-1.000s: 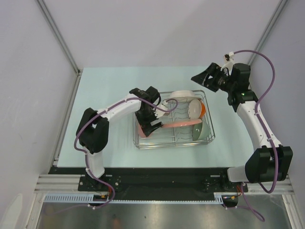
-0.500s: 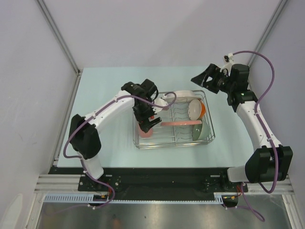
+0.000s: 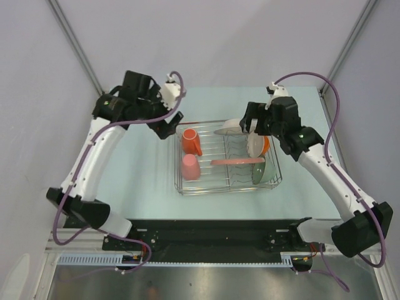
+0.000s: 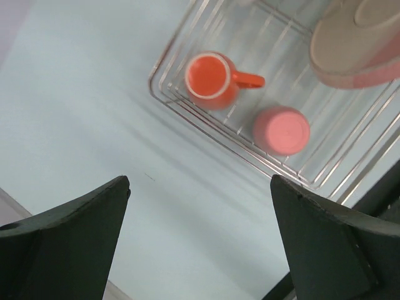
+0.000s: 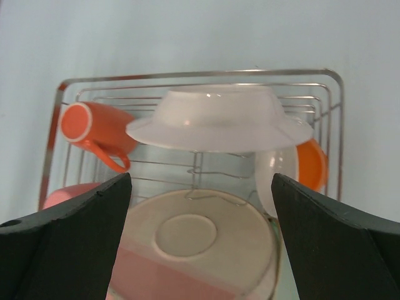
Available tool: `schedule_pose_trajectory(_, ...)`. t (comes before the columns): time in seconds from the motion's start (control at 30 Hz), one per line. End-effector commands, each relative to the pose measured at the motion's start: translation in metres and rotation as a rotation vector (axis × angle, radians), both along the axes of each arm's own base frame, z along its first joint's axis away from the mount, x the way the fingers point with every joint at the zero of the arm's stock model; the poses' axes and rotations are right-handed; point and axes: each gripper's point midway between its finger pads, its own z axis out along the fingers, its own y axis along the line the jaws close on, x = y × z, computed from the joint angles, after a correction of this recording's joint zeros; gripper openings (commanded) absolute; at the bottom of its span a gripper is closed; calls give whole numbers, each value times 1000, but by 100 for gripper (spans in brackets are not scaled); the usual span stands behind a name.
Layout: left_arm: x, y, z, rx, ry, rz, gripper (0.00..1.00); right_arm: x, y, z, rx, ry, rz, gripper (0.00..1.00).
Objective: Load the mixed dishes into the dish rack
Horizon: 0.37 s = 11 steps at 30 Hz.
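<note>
The silver wire dish rack holds all the dishes. The orange mug stands at its back left and the pink tumbler stands upside down in front of it. The white plate, pink plate, orange-and-white bowl and pale green bowl stand on edge to the right. My left gripper is open and empty, raised left of the rack's back corner. My right gripper is open and empty above the rack's back edge, by the white plate.
The left wrist view looks down on the mug, the tumbler and the rack's corner, with bare pale table below them. The right wrist view shows the pink plate's underside between my fingers, well beneath them.
My left gripper has lifted out of the rack and swung up and back to the left, leaving the tumbler and mug in it. My right gripper has moved toward the front, over the rack's back edge.
</note>
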Motion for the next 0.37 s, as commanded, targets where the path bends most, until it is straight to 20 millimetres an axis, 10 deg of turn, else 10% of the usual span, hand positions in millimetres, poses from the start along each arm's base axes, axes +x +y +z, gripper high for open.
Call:
schedule_pose_trajectory(0.0, 11, 16, 31, -154, -86, 77, 100, -14, -35, 5, -121, -11, -124, 100)
schedule_pose_trajectory(0.33, 15, 36, 33, -247, -156, 161, 100, -30, -47, 34, -135, -102, -116, 100)
